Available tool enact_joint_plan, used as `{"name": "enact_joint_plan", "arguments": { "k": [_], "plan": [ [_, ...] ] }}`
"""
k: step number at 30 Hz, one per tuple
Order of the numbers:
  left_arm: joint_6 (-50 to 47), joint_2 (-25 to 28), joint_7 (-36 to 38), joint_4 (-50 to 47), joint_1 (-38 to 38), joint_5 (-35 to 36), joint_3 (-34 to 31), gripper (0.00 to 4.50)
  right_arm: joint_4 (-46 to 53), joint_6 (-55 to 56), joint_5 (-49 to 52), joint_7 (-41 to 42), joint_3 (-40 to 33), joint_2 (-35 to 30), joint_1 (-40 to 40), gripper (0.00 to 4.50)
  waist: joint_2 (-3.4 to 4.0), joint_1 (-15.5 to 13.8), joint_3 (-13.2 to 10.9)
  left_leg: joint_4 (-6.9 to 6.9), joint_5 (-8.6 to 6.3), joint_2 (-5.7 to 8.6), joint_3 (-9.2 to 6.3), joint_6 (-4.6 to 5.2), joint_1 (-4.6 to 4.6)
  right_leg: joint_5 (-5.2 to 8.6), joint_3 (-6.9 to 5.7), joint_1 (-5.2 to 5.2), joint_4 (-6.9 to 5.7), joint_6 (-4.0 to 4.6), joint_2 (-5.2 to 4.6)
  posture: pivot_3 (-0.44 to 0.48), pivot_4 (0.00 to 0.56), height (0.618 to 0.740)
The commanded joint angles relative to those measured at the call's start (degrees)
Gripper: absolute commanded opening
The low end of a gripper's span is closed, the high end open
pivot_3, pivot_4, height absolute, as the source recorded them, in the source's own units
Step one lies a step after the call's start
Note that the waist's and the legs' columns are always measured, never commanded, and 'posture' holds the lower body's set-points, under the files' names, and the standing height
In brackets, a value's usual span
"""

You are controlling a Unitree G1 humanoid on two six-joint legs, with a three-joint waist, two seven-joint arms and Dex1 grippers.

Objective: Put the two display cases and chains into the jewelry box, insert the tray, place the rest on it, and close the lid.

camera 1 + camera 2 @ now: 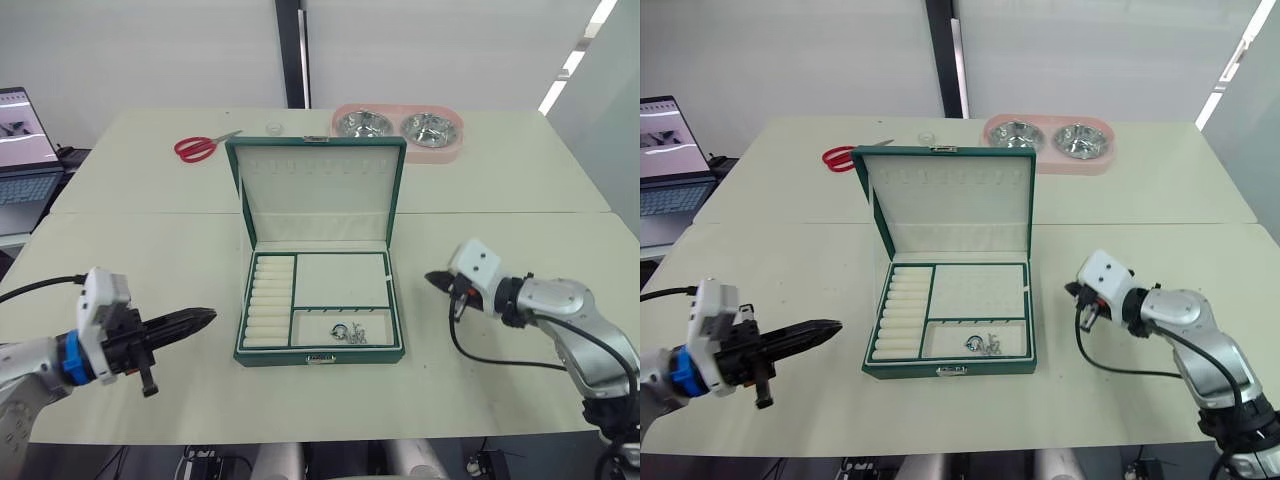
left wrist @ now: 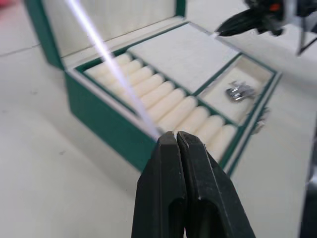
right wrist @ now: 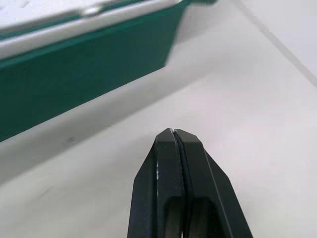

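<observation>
The dark green jewelry box [image 1: 240,312] stands open at the middle of the table, its lid [image 1: 318,185] upright behind it. The cream-lined tray [image 1: 340,278] sits in the top of the box, with ring rolls on its left. Small silvery pieces [image 1: 350,332] lie in its front right compartment; I cannot tell if they are chains. The two display cases are out of view. My left gripper [image 1: 208,316] is shut and empty, left of the box and pointing at it. On the other side my right gripper [image 1: 432,278] is also shut on nothing, a short way from the box's right wall.
Red scissors [image 1: 200,147] and a small clear disc [image 1: 274,127] lie behind the lid. A pink double bowl [image 1: 398,128] stands at the back right. A laptop [image 1: 25,150] sits off the table's left edge. Bare tabletop lies on both sides of the box.
</observation>
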State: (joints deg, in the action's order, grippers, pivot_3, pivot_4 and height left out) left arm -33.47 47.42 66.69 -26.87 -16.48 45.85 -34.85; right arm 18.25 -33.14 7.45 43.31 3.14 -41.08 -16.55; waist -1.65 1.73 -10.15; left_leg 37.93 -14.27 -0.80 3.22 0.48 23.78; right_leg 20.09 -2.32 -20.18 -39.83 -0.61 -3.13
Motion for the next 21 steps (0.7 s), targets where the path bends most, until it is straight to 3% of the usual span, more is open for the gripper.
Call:
{"name": "enact_joint_plan", "arguments": {
  "k": [1, 9, 21],
  "plan": [
    [0.0, -1.4, -2.6, -8.2, -0.6, 7.6, -5.8, 0.03, -2.3, 1.4, 1.5, -2.5, -5.2, 0.9, -4.8, 0.00, 0.01, -0.1, 0.0, 0.00, 0.02, 0.00, 0.00, -0.03, 0.00, 0.00, 0.00, 0.00, 0.00, 0.00, 0.00, 0.000, 0.150, 0.740],
    [0.9, -5.3, -16.3, -18.9, 0.8, 18.1, -5.8, 0.03, -15.3, 2.1, 5.2, -1.6, -5.8, 5.7, -20.0, 0.00, 0.02, 0.1, 0.0, 0.00, 0.03, 0.02, 0.02, -0.04, -0.01, 0.00, 0.04, 0.04, 0.01, 0.00, 0.04, 0.000, 0.150, 0.740],
    [2.3, -4.6, -24.7, -23.7, -0.7, 23.0, -2.7, 0.03, -38.1, 7.3, 5.5, 4.3, -1.8, 13.3, -38.0, 0.00, 0.04, -0.1, 0.0, 0.02, 0.03, 0.03, 0.03, -0.04, -0.01, 0.00, 0.06, 0.04, 0.02, 0.00, 0.05, 0.000, 0.150, 0.740]
  ]
}}
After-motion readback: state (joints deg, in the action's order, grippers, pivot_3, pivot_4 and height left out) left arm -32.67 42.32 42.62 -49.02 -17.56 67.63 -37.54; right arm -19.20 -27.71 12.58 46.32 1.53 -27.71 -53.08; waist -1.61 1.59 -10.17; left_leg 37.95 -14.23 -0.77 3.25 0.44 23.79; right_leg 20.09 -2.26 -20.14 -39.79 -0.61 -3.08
